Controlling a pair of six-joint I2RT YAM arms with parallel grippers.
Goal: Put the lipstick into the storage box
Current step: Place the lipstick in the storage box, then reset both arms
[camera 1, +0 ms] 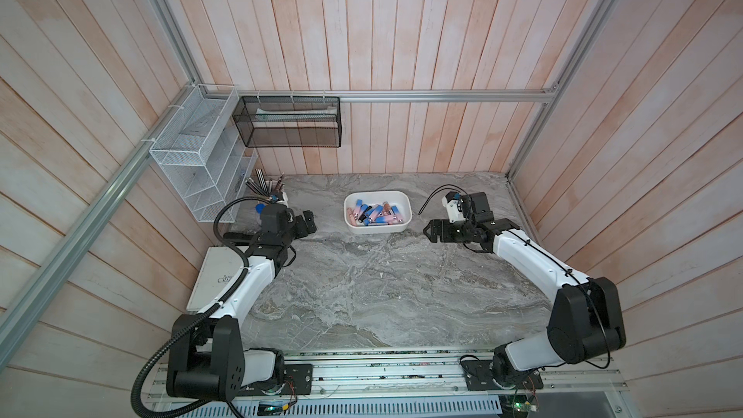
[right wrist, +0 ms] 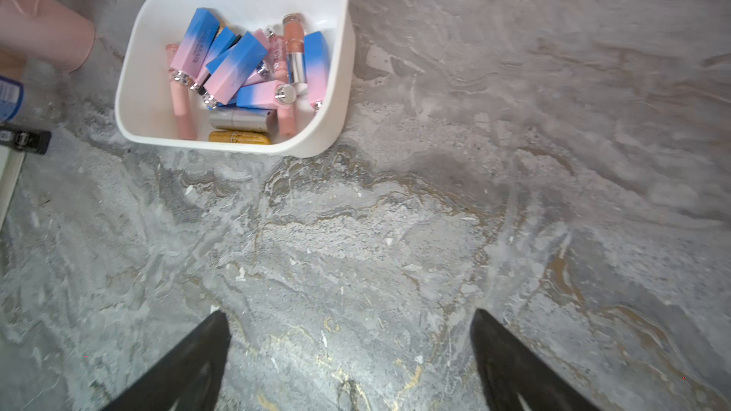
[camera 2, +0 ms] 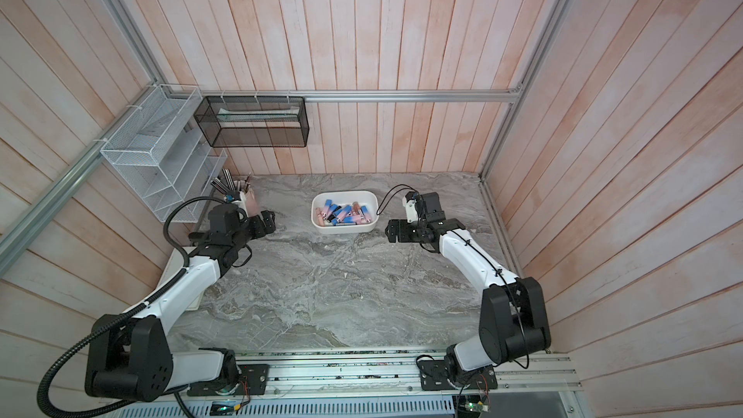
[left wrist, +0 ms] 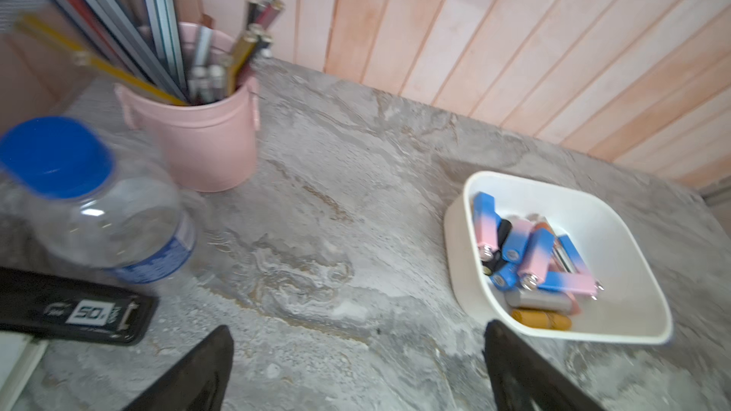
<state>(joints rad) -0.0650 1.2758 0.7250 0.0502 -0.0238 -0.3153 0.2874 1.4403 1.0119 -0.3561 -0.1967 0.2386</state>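
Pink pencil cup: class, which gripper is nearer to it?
Left. The left gripper is close by the pink pencil cup; the right gripper is beyond the storage box.

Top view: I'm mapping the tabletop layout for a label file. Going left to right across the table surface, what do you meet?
In a top view: white book → pencil cup → left end effector, open → storage box holding the lipsticks → right end effector, open.

Robot lab test booth, aluminium frame [camera 1: 402, 95] over plank walls [camera 1: 402, 34], marble-look tabletop [camera 1: 382, 283], arms [camera 1: 522, 255] bolted to rail [camera 1: 382, 369].
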